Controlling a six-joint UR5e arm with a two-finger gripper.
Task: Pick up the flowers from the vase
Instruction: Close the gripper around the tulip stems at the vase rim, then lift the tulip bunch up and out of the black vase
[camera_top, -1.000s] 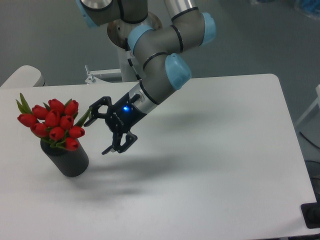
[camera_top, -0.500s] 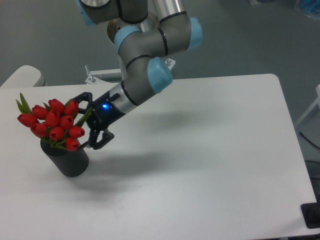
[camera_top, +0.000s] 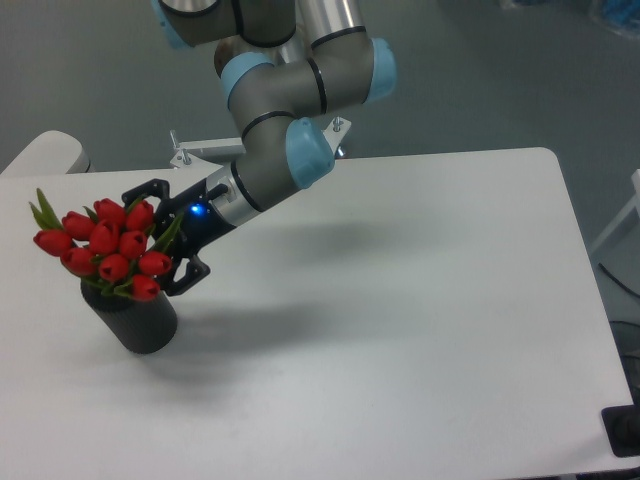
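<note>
Flowers (camera_top: 103, 248) — bunch stands in the vase (camera_top: 138, 318), stems near upright | gripper (camera_top: 160, 238) spread open, empty | buds lie just beyond the fingertips (camera_top: 133, 190), partly between them; stems run crosswise to the fingers' reach.

Setting: robotics lab or test room. Evidence: an industrial robot arm (camera_top: 285, 120) with grey links and blue joint caps, mounted on a metal base (camera_top: 205, 152) at the edge of a plain white table (camera_top: 430, 300). Bare grey floor (camera_top: 500, 70) beyond; no household furnishings visible.
</note>
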